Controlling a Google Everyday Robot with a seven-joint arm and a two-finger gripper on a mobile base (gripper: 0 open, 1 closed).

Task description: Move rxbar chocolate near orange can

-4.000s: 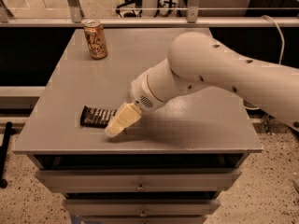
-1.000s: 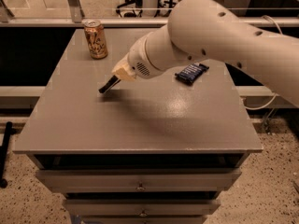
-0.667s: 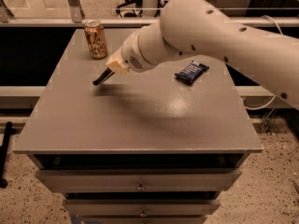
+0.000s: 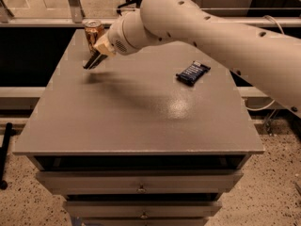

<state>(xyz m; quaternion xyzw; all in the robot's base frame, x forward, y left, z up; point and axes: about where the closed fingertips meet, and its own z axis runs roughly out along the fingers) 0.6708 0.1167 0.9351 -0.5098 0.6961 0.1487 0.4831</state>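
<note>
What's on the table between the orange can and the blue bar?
Camera view: that stretch of table is bare. Only the hand, gripping the rxbar chocolate, hangs above it right beside the orange can, far from the blue bar.

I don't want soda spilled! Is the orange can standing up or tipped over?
Standing up. The orange can has its silver top facing upward. The gripper, just in front of it, holds the rxbar chocolate.

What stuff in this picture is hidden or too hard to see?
Camera view: rxbar chocolate, held in the gripper, shows only a dark edge; lettering unreadable.
The orange can: lower right side hidden behind the gripper.
The blue bar: white text too small to read.
The arm: cut off by the right edge.
</note>
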